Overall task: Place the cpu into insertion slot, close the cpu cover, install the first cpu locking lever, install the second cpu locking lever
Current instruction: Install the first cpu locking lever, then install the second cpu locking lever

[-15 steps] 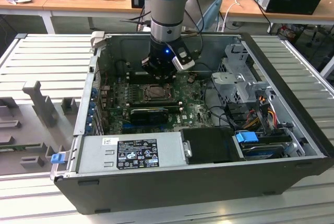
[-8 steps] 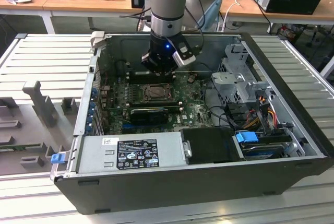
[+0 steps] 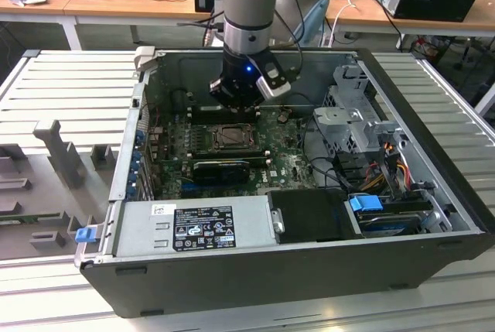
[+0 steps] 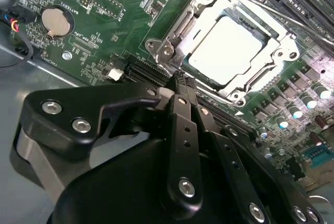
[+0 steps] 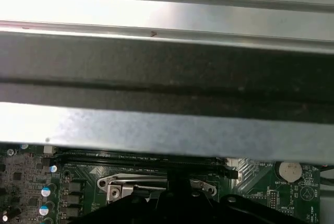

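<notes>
Hovering just beside the insertion slot (image 4: 229, 51), gripper (image 4: 182, 80) fingers pressed together, holding nothing | cpu (image 4: 227, 49) seated in that slot, cpu cover (image 4: 284, 51) down around it | slot lies straight beyond the fingertips

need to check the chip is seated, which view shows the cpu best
The second wrist view: the cpu lies flat inside the cpu cover, close up. The exterior view shows it small and dark under the gripper.

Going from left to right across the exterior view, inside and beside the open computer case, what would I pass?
Grey slotted fixture → blue latch → cpu cover under the tool → drive cage → blue connector.
</notes>
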Available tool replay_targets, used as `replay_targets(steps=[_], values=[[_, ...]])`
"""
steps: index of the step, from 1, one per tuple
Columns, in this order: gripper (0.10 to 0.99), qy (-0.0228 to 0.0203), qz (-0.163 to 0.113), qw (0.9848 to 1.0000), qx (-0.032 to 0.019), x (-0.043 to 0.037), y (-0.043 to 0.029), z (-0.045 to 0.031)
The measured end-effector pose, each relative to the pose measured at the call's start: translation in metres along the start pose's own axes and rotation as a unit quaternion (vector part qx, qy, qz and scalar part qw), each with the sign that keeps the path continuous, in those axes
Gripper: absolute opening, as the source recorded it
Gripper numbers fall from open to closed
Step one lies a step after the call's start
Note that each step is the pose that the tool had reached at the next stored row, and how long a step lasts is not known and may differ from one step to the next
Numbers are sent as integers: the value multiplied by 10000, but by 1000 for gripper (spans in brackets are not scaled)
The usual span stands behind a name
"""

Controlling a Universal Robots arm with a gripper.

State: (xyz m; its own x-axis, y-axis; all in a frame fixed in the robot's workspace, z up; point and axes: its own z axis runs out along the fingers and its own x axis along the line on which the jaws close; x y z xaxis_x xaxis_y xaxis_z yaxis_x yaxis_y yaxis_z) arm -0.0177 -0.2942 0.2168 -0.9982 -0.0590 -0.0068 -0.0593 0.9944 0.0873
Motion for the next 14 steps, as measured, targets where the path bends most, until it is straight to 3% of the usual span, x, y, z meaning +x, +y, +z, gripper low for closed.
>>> replay_targets(steps=[5, 12, 14], values=[[106, 0, 0, 10000, 0, 1, -23, -2], [106, 0, 1, 10000, -7, 11, -178, -14], [106, 0, 0, 10000, -7, 10, -173, -92]])
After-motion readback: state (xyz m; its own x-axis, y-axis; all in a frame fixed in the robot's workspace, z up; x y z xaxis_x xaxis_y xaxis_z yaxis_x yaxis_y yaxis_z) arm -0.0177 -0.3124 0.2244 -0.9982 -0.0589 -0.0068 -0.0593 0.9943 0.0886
